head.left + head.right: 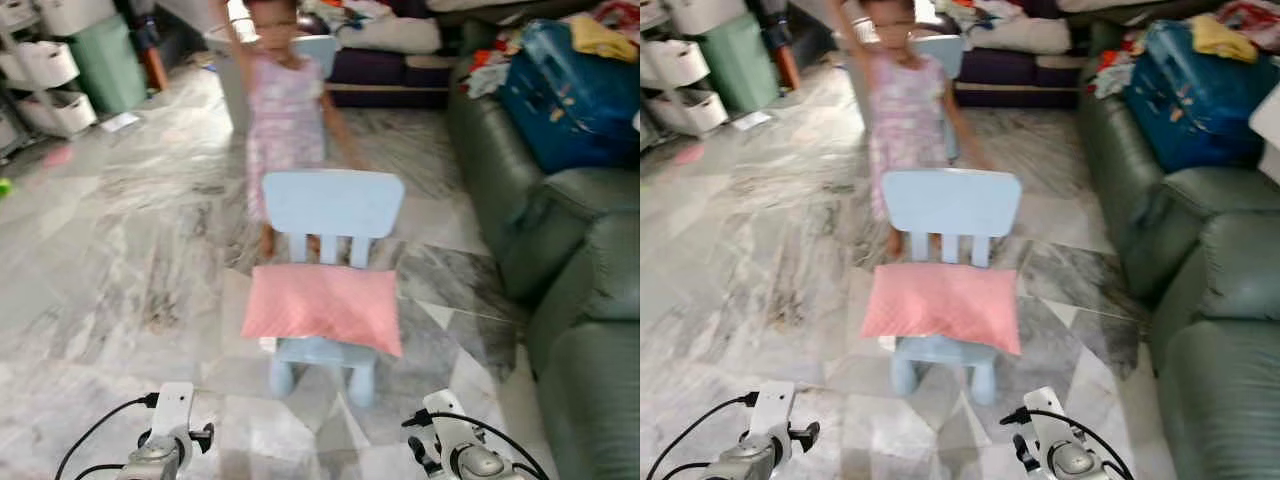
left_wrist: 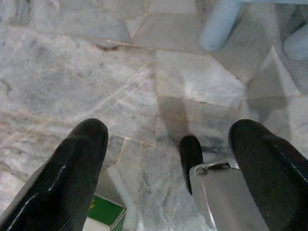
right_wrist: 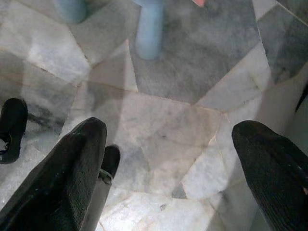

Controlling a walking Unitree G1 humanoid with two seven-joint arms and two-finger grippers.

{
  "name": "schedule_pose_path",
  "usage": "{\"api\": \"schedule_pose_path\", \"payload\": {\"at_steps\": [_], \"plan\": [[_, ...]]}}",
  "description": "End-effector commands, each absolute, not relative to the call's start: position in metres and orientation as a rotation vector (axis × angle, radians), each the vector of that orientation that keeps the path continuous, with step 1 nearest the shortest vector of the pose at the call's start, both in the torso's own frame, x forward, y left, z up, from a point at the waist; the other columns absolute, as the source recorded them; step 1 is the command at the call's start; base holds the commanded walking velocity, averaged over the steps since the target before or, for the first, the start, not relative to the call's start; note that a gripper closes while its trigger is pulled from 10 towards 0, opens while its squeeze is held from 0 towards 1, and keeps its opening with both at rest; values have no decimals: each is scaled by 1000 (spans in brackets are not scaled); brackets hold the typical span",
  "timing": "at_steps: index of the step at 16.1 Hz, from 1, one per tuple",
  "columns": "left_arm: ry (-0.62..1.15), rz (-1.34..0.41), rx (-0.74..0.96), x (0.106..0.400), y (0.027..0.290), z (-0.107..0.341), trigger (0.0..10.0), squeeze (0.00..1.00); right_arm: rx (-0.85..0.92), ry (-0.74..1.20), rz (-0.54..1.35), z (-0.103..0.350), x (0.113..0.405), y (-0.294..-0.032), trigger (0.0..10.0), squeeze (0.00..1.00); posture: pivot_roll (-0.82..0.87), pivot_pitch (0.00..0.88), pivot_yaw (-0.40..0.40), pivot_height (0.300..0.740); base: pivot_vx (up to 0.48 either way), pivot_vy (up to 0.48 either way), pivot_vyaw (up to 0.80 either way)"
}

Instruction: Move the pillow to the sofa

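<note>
1. A pink quilted pillow [image 1: 322,308] lies on a small pale blue plastic chair [image 1: 333,205], beside the green leather sofa [image 1: 580,300].
2. Wrist views show the left gripper [image 2: 168,159] and right gripper [image 3: 168,159] spread wide, empty, above the grey marble floor [image 2: 96,72].

Pink pillow [image 1: 322,306] with a fine quilted pattern, lying on a pale blue chair [image 1: 332,205]. Grey-veined marble floor [image 1: 120,260] beneath the chair; dark green sofa [image 1: 570,290] to its right, bearing a blue bag [image 1: 570,100].

One pillow [image 1: 322,306] — two chairs [image 1: 332,205] — one person [image 1: 283,110]
</note>
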State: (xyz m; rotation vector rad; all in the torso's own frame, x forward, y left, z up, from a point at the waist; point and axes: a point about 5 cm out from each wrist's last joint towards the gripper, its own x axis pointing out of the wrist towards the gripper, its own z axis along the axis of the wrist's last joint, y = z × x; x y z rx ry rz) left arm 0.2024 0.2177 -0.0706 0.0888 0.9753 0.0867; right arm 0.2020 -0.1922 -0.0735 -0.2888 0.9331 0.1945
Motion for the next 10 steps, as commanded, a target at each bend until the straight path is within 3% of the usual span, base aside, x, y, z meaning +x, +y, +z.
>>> {"api": "schedule_pose_path", "payload": {"at_steps": [1, 6, 10], "plan": [[984, 101, 83, 199, 219, -72, 10000, 0, -288, 936, 198, -74, 202, -189, 10000, 0, -119, 0, 30, 740, 0, 0, 0], [983, 92, 69, 201, 209, -73, 10000, 0, -293, 936, 202, -74, 202, -189, 10000, 0, -119, 0, 29, 740, 0, 0, 0], [985, 95, 62, 200, 211, -73, 10000, 0, -295, 936, 203, -74, 202, -189, 10000, 0, -120, 0, 30, 740, 274, 0, 0]]}}
